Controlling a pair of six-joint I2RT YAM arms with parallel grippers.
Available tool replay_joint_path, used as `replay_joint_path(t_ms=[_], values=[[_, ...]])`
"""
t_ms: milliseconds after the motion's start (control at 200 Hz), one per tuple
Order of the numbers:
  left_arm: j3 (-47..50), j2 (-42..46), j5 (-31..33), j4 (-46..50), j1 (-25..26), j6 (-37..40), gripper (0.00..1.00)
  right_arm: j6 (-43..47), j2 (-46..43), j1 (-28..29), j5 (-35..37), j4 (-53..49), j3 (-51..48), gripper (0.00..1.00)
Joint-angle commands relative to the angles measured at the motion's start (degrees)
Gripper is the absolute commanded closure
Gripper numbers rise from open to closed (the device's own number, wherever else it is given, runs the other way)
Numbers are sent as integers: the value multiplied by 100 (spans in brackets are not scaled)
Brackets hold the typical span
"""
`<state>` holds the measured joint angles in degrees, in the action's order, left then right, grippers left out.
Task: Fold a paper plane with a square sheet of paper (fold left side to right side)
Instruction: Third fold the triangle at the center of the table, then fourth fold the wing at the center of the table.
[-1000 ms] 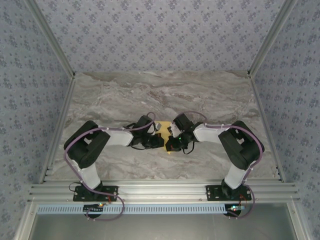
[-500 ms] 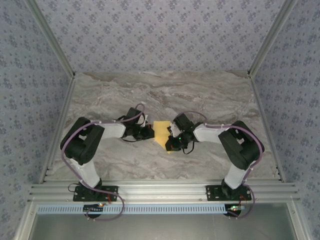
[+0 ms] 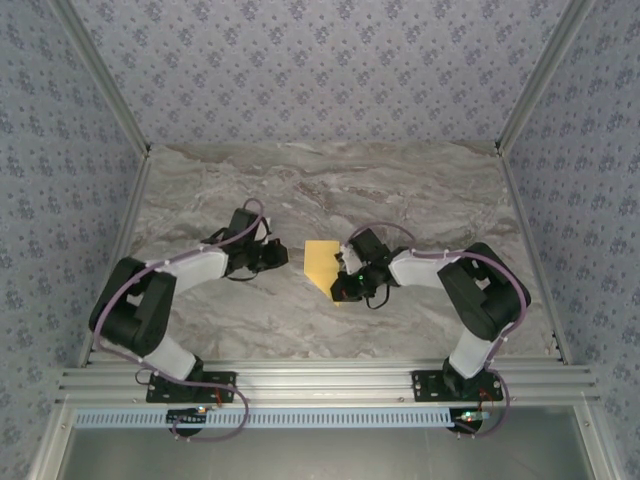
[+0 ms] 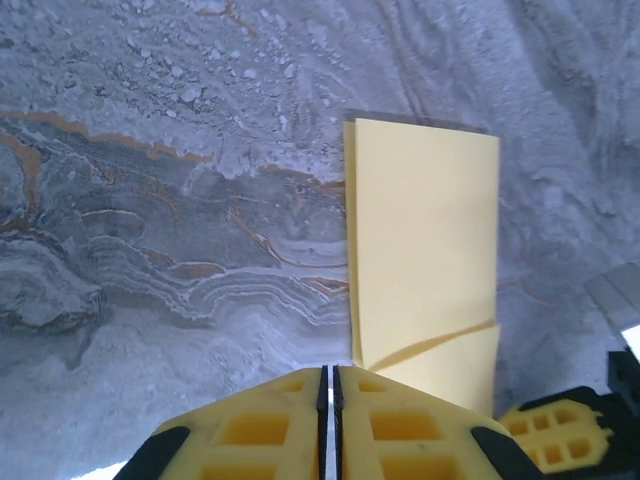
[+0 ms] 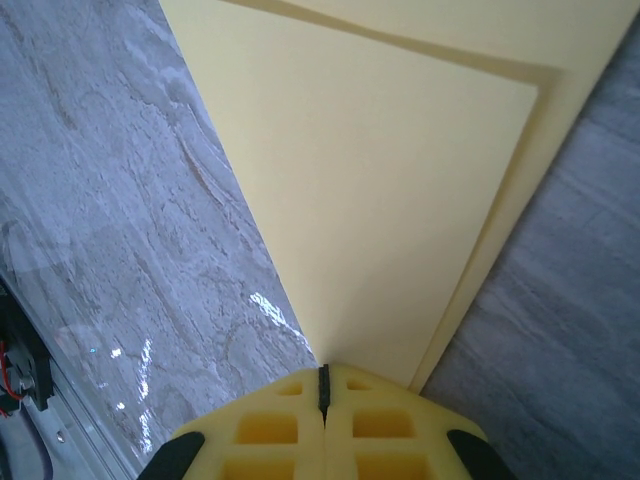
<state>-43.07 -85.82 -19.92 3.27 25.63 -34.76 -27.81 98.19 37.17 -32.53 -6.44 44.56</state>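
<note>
Left arm [image 3: 135, 308] bent sharply at elbow, forearm angled inward, left gripper [image 4: 328, 372] low, jaws parted by a hairline slit, right arm [image 3: 482, 290] bent likewise, right gripper [image 5: 322, 372] tipped downward, jaws fully together.

Open marble table [image 3: 400, 180] from 10 to 2 o'clock of the folded yellow sheet [image 3: 320, 258], free right up to the papered back wall [image 3: 320, 70]. At 9 o'clock, a narrow bare strip, then the left gripper [image 3: 281, 257], jaws together, arm trailing toward 8 o'clock. At 4 o'clock, blocked by the right gripper [image 3: 340, 284], closed and touching the sheet, elbow bulking at 3 o'clock. At 6 o'clock, a bare patch, ended by the aluminium rail [image 3: 320, 380]. Slanted frame posts [image 3: 115, 250] along both sides.
</note>
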Motion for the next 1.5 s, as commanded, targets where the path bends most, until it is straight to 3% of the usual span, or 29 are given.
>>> replay_joint_path(t_ms=[0, 165, 430, 675, 774, 844, 1259, 1494], values=[[256, 285, -90, 106, 14, -159, 87, 30, 206, 33, 255, -651, -450, 100], [721, 260, -722, -719, 80, -722, 82, 77, 178, 41, 202, -395, -581, 100], [760, -187, -937, -1529, 294, -1223, 70, 242, -457, 56, 116, -429, -204, 95], [530, -576, -913, -1700, 476, -1354, 58, 705, -1076, -21, 678, -1039, 206, 71], [495, -623, -872, -1711, 512, -1386, 54, 903, -1051, -94, 975, -1124, 299, 58], [488, -664, -830, -1722, 546, -1415, 52, 966, -880, -243, 866, -1008, 349, 55], [423, -881, -785, -1795, 701, -1516, 47, 1270, 43, -465, 414, -753, 921, 59], [363, -985, -785, -1801, 753, -1578, 46, 1291, 186, -498, 483, -765, 950, 86]])
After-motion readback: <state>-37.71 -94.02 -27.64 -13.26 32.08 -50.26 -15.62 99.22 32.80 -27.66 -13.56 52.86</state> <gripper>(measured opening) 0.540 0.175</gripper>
